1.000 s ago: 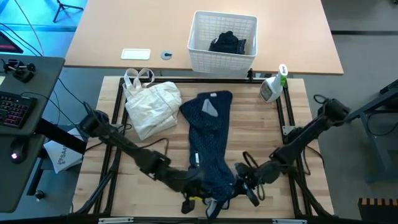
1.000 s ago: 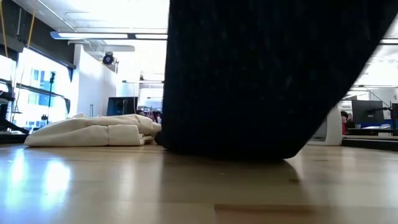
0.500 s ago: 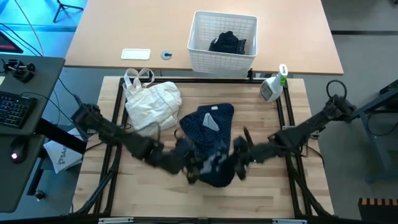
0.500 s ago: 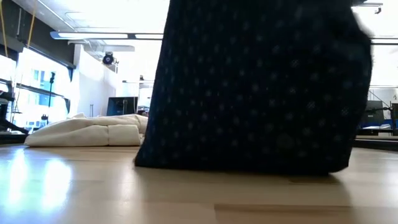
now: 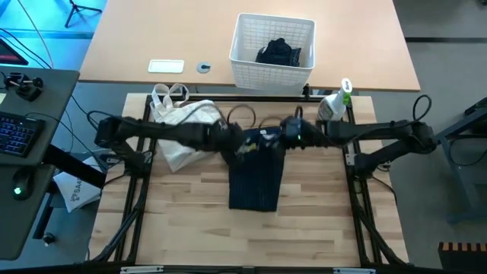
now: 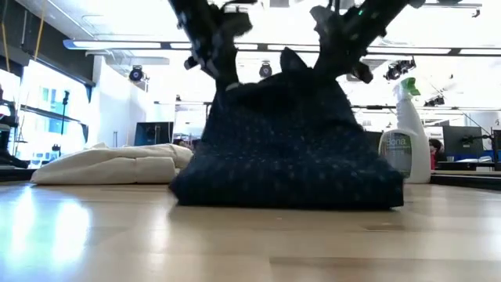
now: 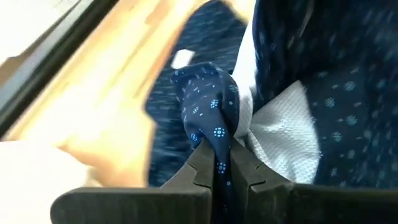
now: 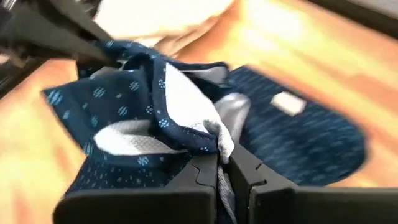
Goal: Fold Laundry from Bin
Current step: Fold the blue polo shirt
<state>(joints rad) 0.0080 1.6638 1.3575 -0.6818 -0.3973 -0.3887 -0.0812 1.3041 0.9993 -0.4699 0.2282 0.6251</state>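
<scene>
Folding one soft navy shirt with tiny white dots (image 5: 256, 171) is the step in hand. The shirt lies on the wooden table (image 5: 190, 228), well in front of the white plastic bin with lattice sides (image 5: 272, 52). Its near edge is lifted off the wood.

The left gripper (image 5: 234, 141) is pinched tight on one lifted corner of the shirt. The right gripper (image 5: 290, 129) is pinched tight on the other corner. Both hold the cloth up, over the bin-side end of the shirt. In the left wrist view the two dark fingers (image 7: 205, 163) squeeze a fold of dotted cloth.

I think the half-fold is nearly made. Next, both grippers should come down together, lay the edge flat and even, then let go.

Counting: one dotted shirt on the table and one dark navy piece (image 5: 277, 53) left inside the bin. There is one bin. One cream-white cloth bag with loop handles (image 5: 176, 120) lies in front of the bin, beside the left arm. One spray bottle with a green top (image 5: 333, 105) stands just in front of the bin.
</scene>
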